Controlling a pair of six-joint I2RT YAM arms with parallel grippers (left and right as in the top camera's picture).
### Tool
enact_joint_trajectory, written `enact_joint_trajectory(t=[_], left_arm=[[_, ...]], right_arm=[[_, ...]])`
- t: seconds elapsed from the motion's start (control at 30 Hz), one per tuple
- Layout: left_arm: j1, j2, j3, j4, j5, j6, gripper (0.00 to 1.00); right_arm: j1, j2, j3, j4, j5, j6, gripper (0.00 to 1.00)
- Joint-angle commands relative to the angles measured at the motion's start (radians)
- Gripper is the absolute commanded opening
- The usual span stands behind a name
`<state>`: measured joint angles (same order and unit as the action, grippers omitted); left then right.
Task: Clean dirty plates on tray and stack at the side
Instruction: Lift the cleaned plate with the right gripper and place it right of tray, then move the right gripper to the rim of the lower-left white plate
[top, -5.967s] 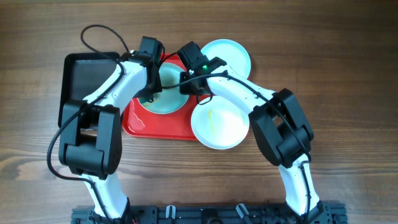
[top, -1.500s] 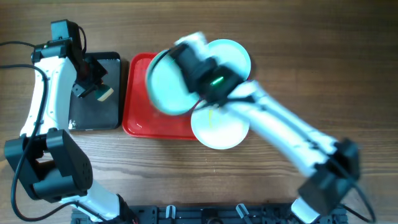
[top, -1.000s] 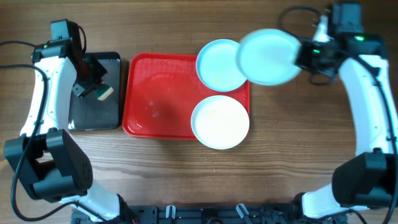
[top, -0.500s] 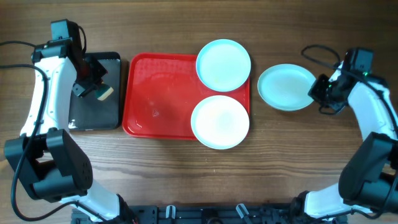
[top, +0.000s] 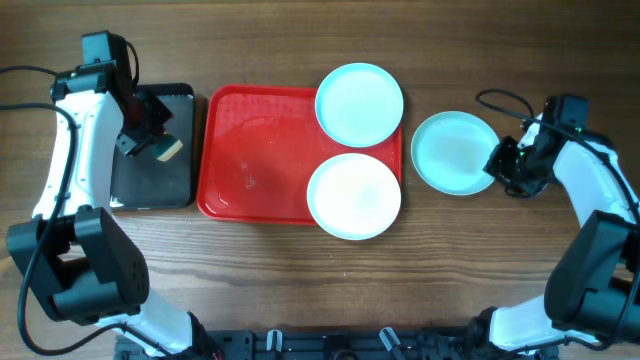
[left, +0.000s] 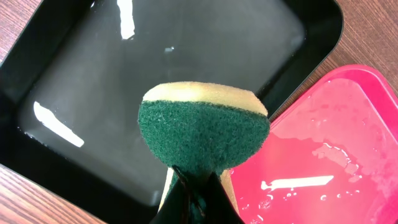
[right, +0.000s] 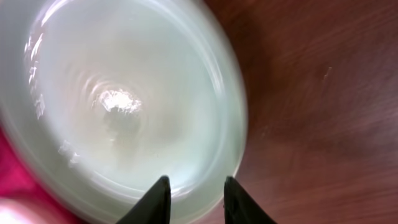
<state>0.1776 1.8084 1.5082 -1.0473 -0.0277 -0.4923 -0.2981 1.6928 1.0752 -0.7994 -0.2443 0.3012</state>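
Red tray (top: 255, 150) centre, upper plate (top: 359, 104) and lower plate (top: 354, 196) on its right side, third plate (top: 450, 152) right of tray, right gripper (top: 503, 160) at its edge, sponge (top: 168, 151) over black tray (top: 150, 195)

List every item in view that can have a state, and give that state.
side plate: flat on table, off the tray
far plate: on tray, overhanging its rim
near plate: on tray, overhanging its rim
tray: wet
sponge: held over black tray
left gripper: shut on sponge
right gripper: jaws apart at side plate's rim
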Motion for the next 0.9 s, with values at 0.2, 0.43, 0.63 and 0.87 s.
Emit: enact_joint_trajectory(t=[0.2, 0.43, 0.63, 0.87], left_arm=[[0.001, 0.01, -0.005, 0.003, 0.005, 0.018, 0.04], [0.001, 0.01, -0.005, 0.003, 0.005, 0.064, 0.04], [0.001, 0.01, -0.005, 0.003, 0.005, 0.093, 0.04], [0.001, 0.01, -0.005, 0.004, 0.005, 0.093, 0.04]], right_arm=[[0.159, -0.167, 0.121, -0.182, -0.156, -0.034, 0.36], [0.344, -0.137, 0.018, -0.189, -0.126, -0.027, 0.39], [0.466, -0.123, -0.064, -0.101, -0.104, -0.013, 0.38], [0.554, -0.123, -0.12, -0.029, -0.049, 0.034, 0.37]])
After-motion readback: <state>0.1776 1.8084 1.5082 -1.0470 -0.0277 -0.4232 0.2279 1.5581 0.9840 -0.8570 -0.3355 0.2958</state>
